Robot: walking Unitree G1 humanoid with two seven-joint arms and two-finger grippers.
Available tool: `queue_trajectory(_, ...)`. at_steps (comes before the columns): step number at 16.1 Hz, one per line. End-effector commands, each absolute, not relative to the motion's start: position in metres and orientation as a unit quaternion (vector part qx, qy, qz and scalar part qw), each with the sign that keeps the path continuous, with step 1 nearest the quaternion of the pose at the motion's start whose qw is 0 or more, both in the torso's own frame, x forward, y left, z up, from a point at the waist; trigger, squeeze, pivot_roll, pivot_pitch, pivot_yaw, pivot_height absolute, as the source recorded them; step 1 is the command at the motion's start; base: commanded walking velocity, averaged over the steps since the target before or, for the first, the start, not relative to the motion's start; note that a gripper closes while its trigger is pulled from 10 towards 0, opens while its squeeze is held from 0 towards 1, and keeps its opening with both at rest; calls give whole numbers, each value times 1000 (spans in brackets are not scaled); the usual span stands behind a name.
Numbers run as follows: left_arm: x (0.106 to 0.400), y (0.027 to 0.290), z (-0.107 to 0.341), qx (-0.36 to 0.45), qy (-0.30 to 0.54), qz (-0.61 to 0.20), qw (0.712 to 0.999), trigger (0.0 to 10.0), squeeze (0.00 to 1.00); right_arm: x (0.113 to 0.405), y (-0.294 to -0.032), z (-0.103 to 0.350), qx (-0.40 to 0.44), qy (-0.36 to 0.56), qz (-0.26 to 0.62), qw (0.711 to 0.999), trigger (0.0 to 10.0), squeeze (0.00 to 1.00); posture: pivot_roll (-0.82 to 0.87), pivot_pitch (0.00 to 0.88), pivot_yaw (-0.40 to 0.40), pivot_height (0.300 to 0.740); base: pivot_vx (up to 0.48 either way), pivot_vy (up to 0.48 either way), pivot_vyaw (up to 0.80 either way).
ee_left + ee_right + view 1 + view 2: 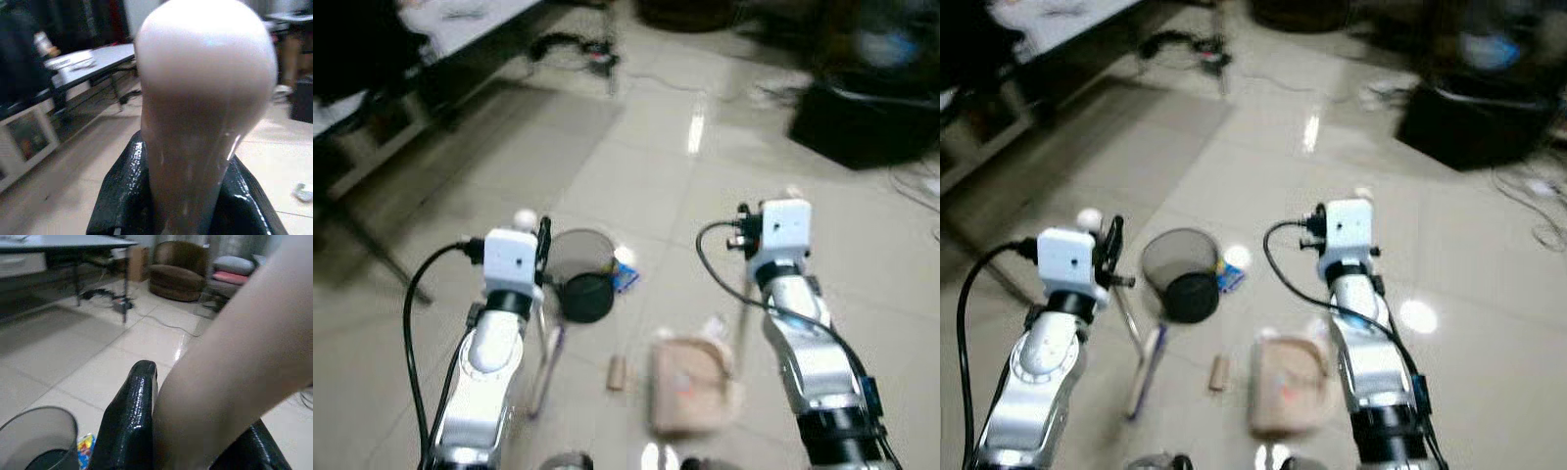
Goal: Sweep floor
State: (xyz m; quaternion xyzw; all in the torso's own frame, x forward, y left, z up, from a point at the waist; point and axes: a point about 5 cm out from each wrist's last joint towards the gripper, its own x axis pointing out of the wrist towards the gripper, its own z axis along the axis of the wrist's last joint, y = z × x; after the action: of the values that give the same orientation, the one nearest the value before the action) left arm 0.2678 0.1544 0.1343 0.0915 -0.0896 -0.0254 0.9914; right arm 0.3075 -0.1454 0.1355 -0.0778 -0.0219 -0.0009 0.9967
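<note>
Over tiled floor (636, 166), both arms grip handles.

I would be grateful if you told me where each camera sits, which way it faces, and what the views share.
Left eye view: on the head, looking forward and down at the tiled floor, both silver arms, the bin and the dustpan.
Right eye view: beside it, same scene and arms, slightly shifted.
Left wrist view: on the left arm, looking along the left hand, shut on a pale rounded handle, toward a table.
Right wrist view: on the right arm, looking along the right hand, shut on a pale pole.
Shared: the bin, in the right wrist view too.
</note>
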Motion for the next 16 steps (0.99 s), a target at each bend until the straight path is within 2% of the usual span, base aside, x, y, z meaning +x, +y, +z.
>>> queue_trajectory(1,265,162,134,103,-84,-12,991,10000,0,306,-139,145,-57,-42,6,997,10000,0,-42,46,32,740,345,0,0)
queue_trajectory(6,268,158,134,108,-81,-30,990,10000,0,307,-142,145,-37,-36,-7,999,10000,0,-51,45,46,740,347,0,0)
queue_trajectory(8,269,155,132,107,-78,-44,990,10000,0,303,-143,142,-9,-27,-12,1000,10000,0,-53,47,48,740,328,0,-800)
queue_trajectory(10,268,150,128,104,-70,-66,990,10000,0,299,-145,140,-13,-23,-15,1000,10000,0,-63,51,57,740,0,0,-781)
queue_trajectory(16,267,149,110,117,-38,-75,990,10000,0,299,-147,131,-50,-18,-16,998,10000,0,-70,63,61,740,0,0,0)
